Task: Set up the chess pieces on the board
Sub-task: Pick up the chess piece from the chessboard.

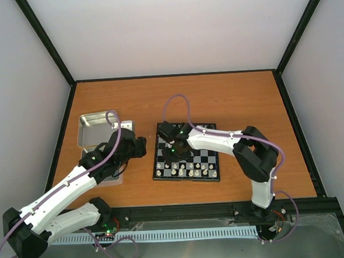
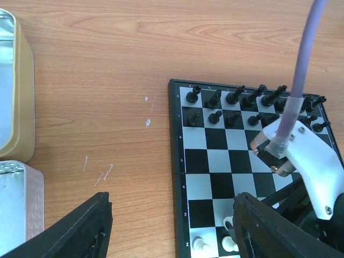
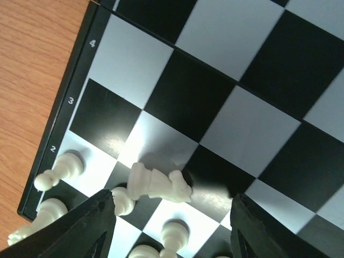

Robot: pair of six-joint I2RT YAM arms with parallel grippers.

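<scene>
Numerals 4, 3, 2 on the board (image 3: 77,72)

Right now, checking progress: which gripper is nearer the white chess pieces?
Right. Right gripper hovers over the white chess pieces; left gripper sits left of the chessboard.

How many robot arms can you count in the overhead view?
2. The left arm stretches from the near-left corner to beside the metal tray; the right arm bends from the near-right edge over the board. Neither is hidden.
</scene>
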